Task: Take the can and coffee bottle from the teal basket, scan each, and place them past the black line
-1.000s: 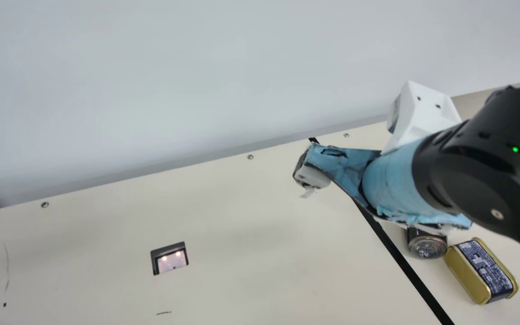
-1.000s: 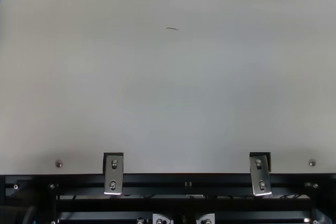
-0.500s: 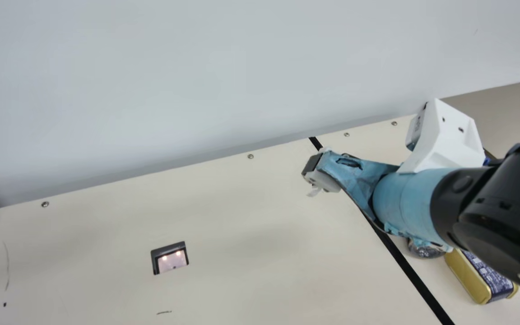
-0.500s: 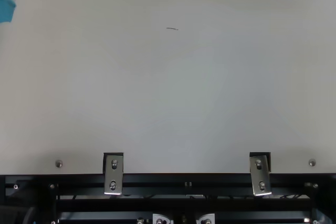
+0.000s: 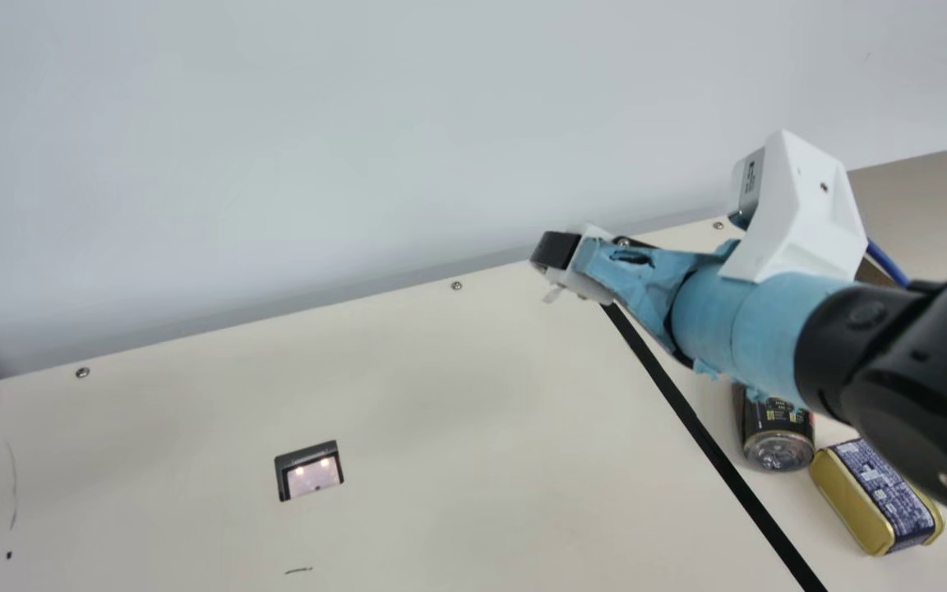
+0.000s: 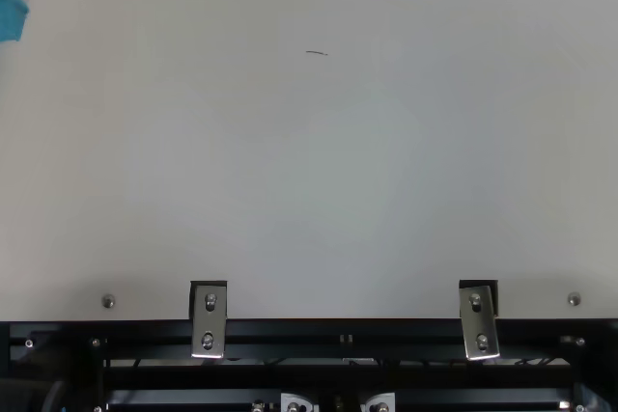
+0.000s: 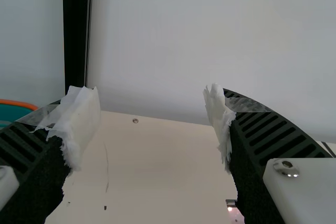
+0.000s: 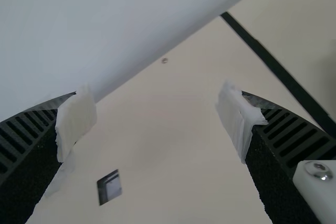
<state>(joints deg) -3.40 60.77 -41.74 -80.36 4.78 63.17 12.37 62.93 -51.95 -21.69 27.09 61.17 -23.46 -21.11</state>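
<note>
From where I stand, the right gripper [image 5: 562, 256] hangs over the upper end of the black line [image 5: 728, 471], in the upper right of the main view, its arm slanting in from the right edge. Its two fingers are spread wide with nothing between them. At lower right in that view, past the line, a dark cylinder [image 5: 778, 436] sits just beside a gold tin [image 5: 860, 500] (a blue printed panel runs along the tin). The cylinder is partly behind the blue-wrapped wrist; whether it is the coffee bottle, I can't tell.

The left gripper [image 6: 13, 16] pokes its blue wrapping into the top view's upper left. In the left wrist view its fingers stand well apart too, holding nothing, and the teal basket [image 7: 14, 112] with its orange rim peeks in at the left edge. The scanner window [image 5: 309, 477] glows at lower left of the main view.
</note>
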